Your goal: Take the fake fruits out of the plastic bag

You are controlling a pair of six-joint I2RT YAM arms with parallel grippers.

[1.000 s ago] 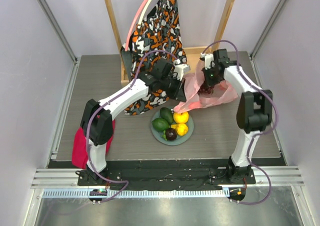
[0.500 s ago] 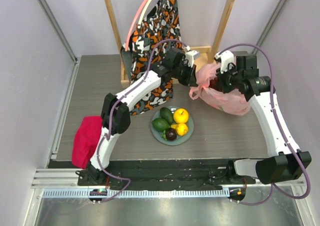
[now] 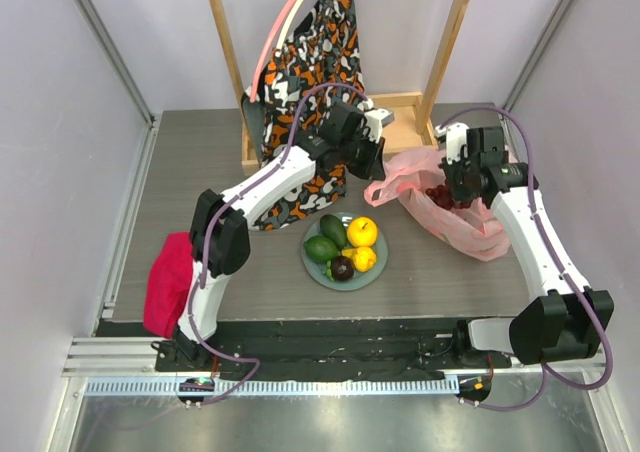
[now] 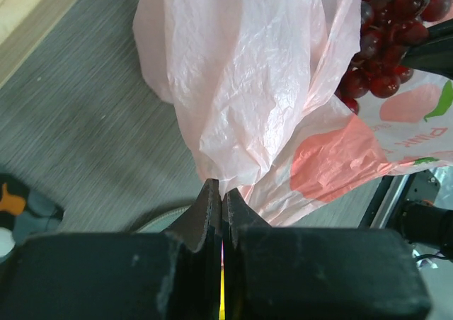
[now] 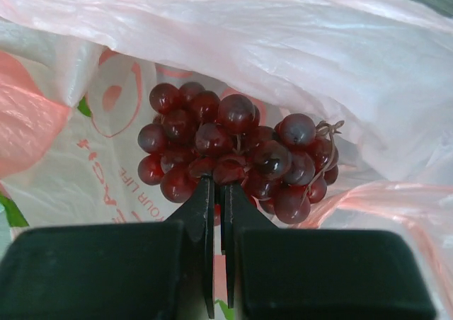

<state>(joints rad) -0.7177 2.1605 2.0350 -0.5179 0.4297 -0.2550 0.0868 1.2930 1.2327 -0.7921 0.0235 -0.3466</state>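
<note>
The pink plastic bag (image 3: 470,227) lies crumpled right of the plate (image 3: 312,268), its mouth lifted. My left gripper (image 3: 378,164) is shut on a bunched edge of the plastic bag (image 4: 248,86), as the left wrist view shows at the left gripper (image 4: 221,192). My right gripper (image 3: 455,187) reaches into the bag and is shut on the dark red grape bunch (image 5: 233,143), pinched at the right gripper (image 5: 220,184). The grapes (image 4: 386,23) also show through the bag's opening. On the plate rest two green fruits (image 3: 322,249), two orange-yellow fruits (image 3: 362,232) and a dark round one (image 3: 342,268).
An orange, black and white patterned garment (image 3: 310,62) hangs from a wooden frame (image 3: 450,32) at the back, draping down behind the left arm. A red cloth (image 3: 170,282) lies at the table's left front edge. Grey walls close in both sides.
The right gripper has lifted its side of the bag. The right arm has swung out to the right side, its jaws staying in the bag.
</note>
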